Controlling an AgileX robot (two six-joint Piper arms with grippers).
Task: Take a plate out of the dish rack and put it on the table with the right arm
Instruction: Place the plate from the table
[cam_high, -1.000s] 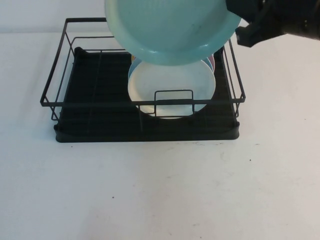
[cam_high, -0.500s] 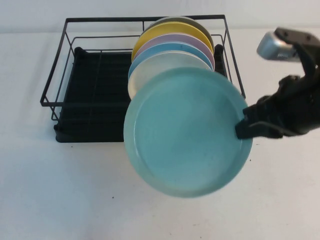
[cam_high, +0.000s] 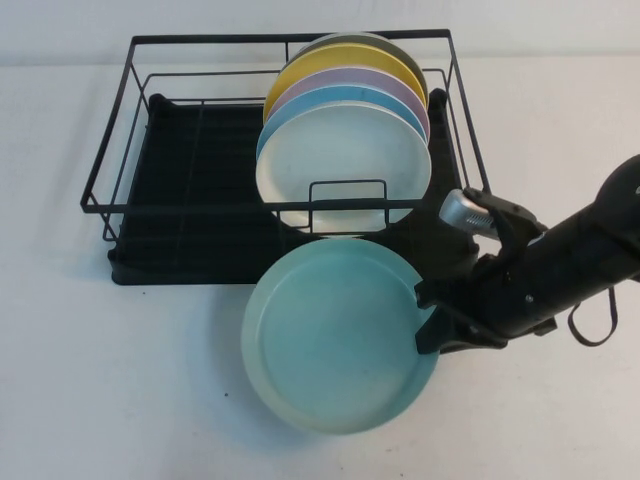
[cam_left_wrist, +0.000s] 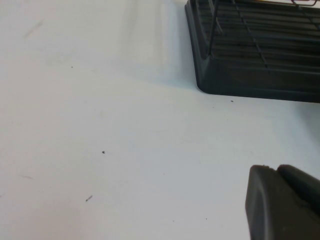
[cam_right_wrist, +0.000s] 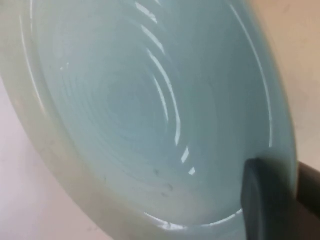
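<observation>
Item 1, right gripper (cam_high: 432, 322): I have it low over the table, in front of the dish rack's right front corner, jaws pinched narrow on the right-hand rim of the plate. In the right wrist view one dark finger (cam_right_wrist: 267, 197) overlaps the rim.

Item 2, plate (cam_high: 335, 345): pale mint green, out of the rack, face up and tilted, held in front of the rack. Its near edge looks close to the table (cam_high: 150, 400); I cannot tell whether it touches.

Item 3, right arm (cam_high: 570, 262): black, reaching in from the right, with a silver part near the wrist and a thin cable loop hanging beside it.

Item 4, dish rack (cam_high: 110, 190): black wire frame on a black tray, behind the plate. Five plates stand upright in its right half: cream-white plate (cam_high: 345, 165) in front, then blue, lilac, yellow and a darker one at the back.

Item 5, left gripper (cam_left_wrist: 282, 202): only a dark finger edge shows in the left wrist view, above bare table near the rack's corner; it is shut and empty.

Risks, my judgement: the grip is on one edge only, so the plate could pivot or slip if I release while it is tilted, and drop hard. Its far rim sits near the rack's front wire; a careless swing could knock it.
</observation>
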